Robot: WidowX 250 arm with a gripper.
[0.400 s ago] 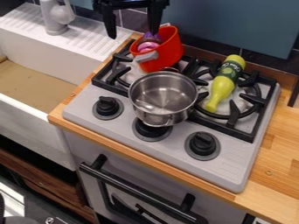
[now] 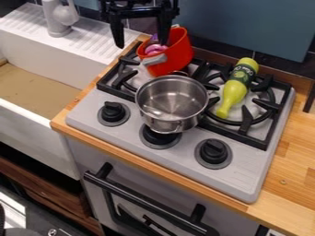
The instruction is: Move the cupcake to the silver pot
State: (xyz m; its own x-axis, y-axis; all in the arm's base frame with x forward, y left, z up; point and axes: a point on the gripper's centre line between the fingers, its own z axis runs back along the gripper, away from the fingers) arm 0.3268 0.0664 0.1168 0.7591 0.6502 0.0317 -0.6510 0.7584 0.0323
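Note:
At the top of the view my gripper [image 2: 141,40] hangs open above the red pot, its two fingers spread to either side. The cupcake [image 2: 156,48], pink and purple, lies inside the tilted red pot [image 2: 177,54], partly hidden by the pot's wall and my right-hand finger. The silver pot [image 2: 172,102] stands upright on the stove in front of the red pot, with a shiny, bare inside.
A yellow-green bottle [image 2: 237,87] lies across the right burner. The white sink [image 2: 46,69] with its grey faucet [image 2: 59,19] is at the left. Black knobs line the stove's front, and a dark wall rises behind.
My gripper has come down slightly toward the red pot, its fingers still apart. The pots, cupcake and bottle have stayed in place.

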